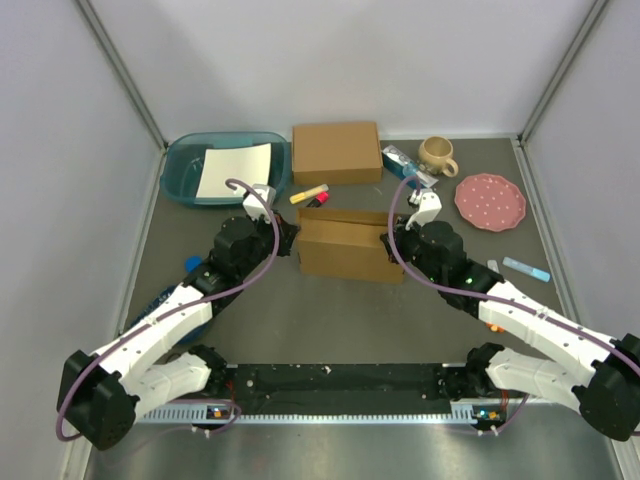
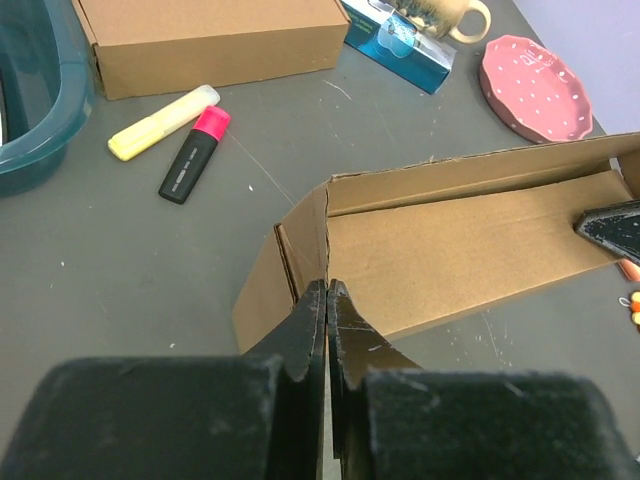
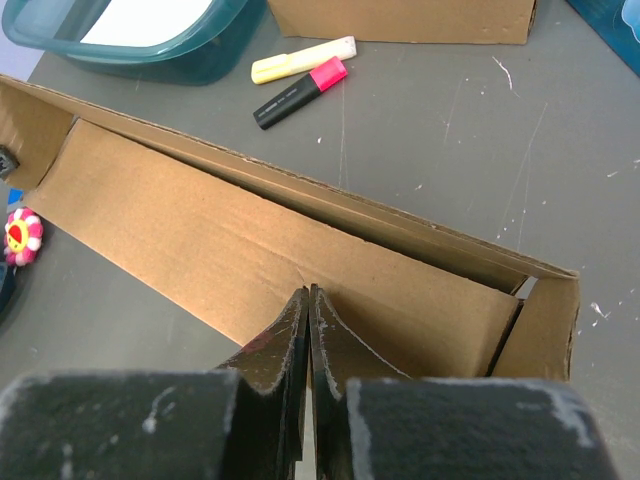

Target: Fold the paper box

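Observation:
The paper box [image 1: 345, 248] is held up above the middle of the table as a shallow brown trough with its long walls raised and its top open. My left gripper [image 1: 291, 240] is at its left end. In the left wrist view this gripper [image 2: 327, 286] is shut, tips against the end corner of the box [image 2: 470, 250], with nothing seen between the jaws. My right gripper [image 1: 391, 240] is at the right end. It is shut too [image 3: 309, 290], tips resting on the near panel of the box [image 3: 200, 240].
A closed, smaller cardboard box [image 1: 336, 152] stands behind. A yellow highlighter [image 2: 163, 122] and a black-and-pink marker [image 2: 194, 153] lie between the two boxes. A teal basin [image 1: 172, 165] holding white paper sits back left. A mug [image 1: 437, 154], a pink plate [image 1: 490, 201] and a blue pen [image 1: 526, 269] are on the right.

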Robot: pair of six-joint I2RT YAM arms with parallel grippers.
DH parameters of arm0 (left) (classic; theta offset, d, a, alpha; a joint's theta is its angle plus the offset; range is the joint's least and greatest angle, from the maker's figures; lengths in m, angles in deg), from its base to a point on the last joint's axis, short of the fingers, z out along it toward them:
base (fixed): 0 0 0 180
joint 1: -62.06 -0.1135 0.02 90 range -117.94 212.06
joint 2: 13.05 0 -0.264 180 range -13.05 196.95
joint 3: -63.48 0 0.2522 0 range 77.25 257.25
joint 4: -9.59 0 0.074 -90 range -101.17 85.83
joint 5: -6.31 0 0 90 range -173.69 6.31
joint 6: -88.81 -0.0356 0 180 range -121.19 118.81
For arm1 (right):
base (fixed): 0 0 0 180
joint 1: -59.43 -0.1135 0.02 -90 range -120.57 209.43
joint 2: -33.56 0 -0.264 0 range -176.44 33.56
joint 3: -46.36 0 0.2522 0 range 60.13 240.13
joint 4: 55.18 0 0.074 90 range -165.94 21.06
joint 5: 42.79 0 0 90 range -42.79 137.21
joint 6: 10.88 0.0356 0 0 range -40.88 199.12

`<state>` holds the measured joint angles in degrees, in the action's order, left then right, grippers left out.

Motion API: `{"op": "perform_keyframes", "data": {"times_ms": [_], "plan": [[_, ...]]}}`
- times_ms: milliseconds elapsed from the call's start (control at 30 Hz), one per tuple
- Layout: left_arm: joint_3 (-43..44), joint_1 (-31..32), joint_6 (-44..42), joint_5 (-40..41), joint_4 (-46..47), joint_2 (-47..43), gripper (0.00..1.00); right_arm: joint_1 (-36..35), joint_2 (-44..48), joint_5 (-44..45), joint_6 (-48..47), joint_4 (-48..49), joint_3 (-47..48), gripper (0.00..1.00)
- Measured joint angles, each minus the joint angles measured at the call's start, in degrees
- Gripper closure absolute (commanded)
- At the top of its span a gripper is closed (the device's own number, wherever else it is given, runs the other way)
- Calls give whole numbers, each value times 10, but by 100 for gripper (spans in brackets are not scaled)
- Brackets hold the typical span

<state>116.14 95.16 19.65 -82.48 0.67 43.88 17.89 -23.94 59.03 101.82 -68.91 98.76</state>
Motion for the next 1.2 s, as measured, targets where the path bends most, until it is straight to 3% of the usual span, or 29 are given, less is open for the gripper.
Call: {"op": "perform_keyframes", "data": {"times_ms": [767,1200], "plan": [[-15,20,-88,60,5,-18,100,-4,0,-3,4,2,0,100],[-59,66,-81,132,76,-25,100,-4,0,-3,5,6,-4,100]]}}
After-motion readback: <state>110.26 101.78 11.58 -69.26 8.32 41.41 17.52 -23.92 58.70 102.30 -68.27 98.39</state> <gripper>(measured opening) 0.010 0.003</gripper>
